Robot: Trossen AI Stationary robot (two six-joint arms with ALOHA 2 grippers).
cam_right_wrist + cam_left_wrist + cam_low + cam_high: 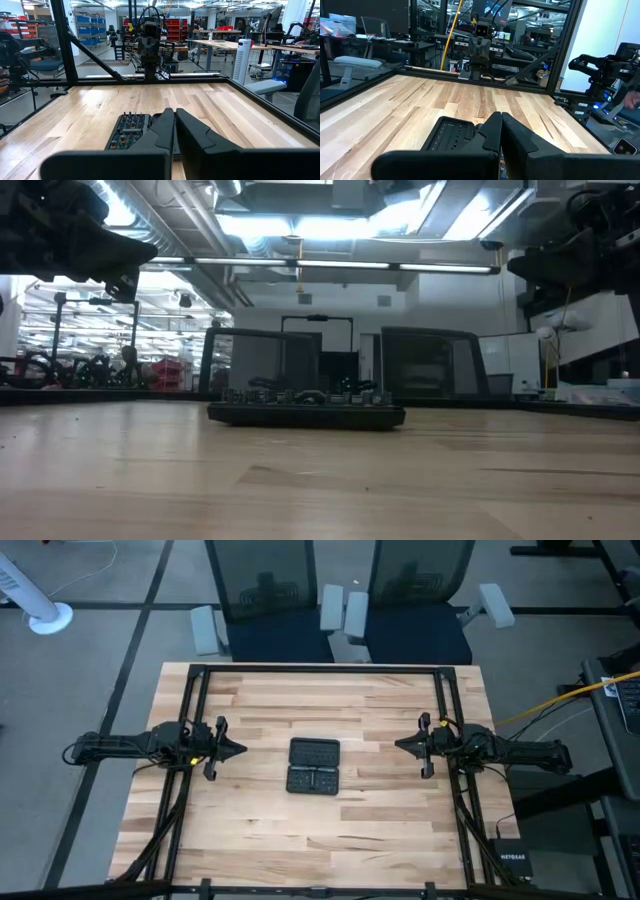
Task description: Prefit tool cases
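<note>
The tool case (pixel 313 766) is black and lies opened out at the table's middle, its two halves flat on the wood, one toward the far edge and one toward the near edge. Small bits stand up in it in the low view (pixel 305 413). My left gripper (pixel 243 749) hangs shut above the table, left of the case, pointing level at it; its wrist view shows the case (pixel 451 134) partly behind the fingers. My right gripper (pixel 398 745) hangs shut to the case's right, also pointing at the case (pixel 129 129). Neither touches anything.
A black frame rail (pixel 320 670) runs around the table's far edge and sides. Two office chairs (pixel 265 600) stand beyond the far edge. A black NETGEAR box (pixel 513 862) sits off the table's near right corner. Bare wood (pixel 320 840) surrounds the case.
</note>
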